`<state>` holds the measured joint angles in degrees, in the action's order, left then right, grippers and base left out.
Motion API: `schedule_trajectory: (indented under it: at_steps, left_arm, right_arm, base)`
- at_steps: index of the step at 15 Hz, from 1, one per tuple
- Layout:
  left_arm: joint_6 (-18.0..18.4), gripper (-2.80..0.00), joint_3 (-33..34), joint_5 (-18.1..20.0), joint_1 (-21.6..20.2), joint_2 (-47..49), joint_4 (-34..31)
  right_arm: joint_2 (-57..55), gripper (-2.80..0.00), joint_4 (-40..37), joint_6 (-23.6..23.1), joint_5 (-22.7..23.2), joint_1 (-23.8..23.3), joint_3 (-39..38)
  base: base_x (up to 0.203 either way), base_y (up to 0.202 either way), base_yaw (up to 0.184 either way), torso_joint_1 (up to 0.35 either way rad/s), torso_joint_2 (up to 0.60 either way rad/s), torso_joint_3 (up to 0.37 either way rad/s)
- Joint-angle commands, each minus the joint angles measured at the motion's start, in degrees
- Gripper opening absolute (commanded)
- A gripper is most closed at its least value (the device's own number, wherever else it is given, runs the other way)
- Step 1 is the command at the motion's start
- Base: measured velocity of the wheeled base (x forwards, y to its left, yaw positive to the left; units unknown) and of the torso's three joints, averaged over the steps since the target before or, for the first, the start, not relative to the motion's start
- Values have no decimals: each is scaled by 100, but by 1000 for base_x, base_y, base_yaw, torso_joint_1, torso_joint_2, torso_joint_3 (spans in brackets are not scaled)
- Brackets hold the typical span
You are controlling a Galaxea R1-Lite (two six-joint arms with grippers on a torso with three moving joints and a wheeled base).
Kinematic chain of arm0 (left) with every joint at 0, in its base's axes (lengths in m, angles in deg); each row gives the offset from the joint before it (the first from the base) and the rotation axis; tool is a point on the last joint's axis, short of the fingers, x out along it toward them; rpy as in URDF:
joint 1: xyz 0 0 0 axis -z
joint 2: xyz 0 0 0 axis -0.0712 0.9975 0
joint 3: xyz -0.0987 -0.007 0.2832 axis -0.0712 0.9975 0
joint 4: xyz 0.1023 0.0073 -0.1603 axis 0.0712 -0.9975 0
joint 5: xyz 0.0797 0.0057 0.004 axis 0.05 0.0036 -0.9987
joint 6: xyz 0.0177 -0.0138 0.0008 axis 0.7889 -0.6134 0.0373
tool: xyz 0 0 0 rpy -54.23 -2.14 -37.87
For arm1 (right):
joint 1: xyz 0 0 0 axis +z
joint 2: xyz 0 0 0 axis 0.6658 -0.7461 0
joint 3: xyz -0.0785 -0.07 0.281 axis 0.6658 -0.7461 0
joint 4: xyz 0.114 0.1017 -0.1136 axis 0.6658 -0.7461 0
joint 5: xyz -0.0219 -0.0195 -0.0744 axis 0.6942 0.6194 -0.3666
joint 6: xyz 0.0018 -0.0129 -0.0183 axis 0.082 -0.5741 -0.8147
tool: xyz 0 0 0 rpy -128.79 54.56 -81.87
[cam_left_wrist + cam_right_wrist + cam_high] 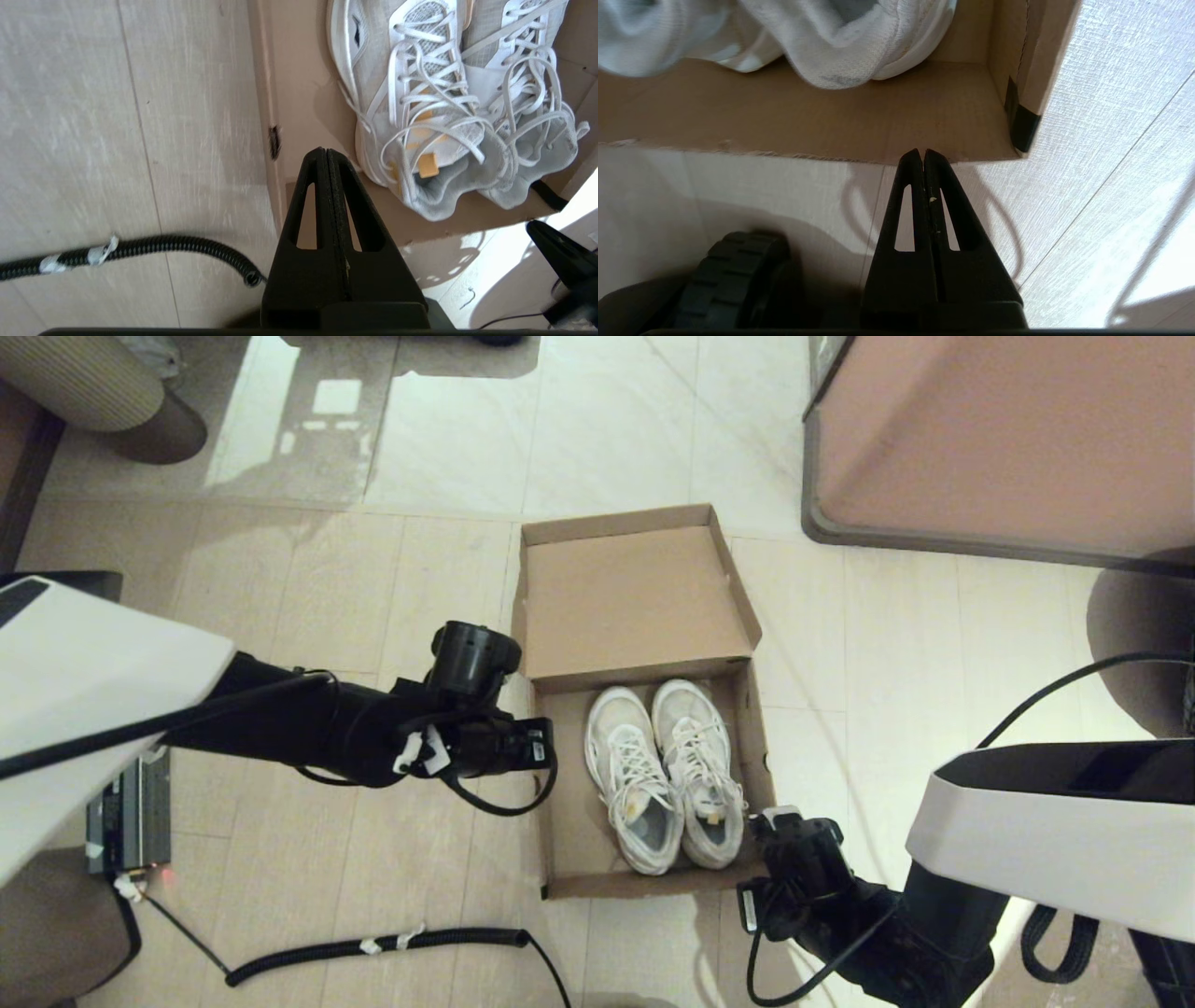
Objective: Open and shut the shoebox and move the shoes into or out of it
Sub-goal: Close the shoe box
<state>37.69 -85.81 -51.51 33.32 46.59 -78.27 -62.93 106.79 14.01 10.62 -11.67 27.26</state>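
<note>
Head view: shoebox (644,709) sits on the tiled floor (373,616) at center, lid flap thrown back toward 12 o'clock, both shoes (665,775) side by side inside, toes to 12, heels to 6. Left gripper (546,747) hovers at the box's 9 o'clock wall; right gripper (780,826) hangs at the 5 o'clock corner, just outside. Wrist views show both sets of jaws pressed fully together, holding nothing and touching nothing.

Step in hand, by my reading: box open, shoes not yet lifted out. Next move would need one set of jaws parted, then brought over the wall onto a shoe collar or heel. Coiled black cable (373,947) lies on the floor at 7 o'clock.
</note>
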Motion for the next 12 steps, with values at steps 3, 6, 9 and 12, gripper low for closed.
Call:
schedule_trajectory:
  at_steps: [3,6,9,12]
  left_arm:
    - [-16,-280,187,-7,-41,-237,7]
    - [-19,-280,145,-7,-128,-228,16]
    - [-25,-280,134,2,-295,-228,16]
    - [-16,-280,126,35,-440,-228,16]
  right_arm:
    - [-338,-280,2,-161,-56,-27,211]
    - [-321,-280,7,-311,-62,-20,-141]
    - [-298,-280,34,-269,-69,-10,-519]
    - [-217,-280,233,-271,-120,36,-644]
  base:
    - [0,0,0,0,0,0]
    - [0,0,0,0,0,0]
    - [0,0,0,0,0,0]
    - [0,0,0,0,0,0]
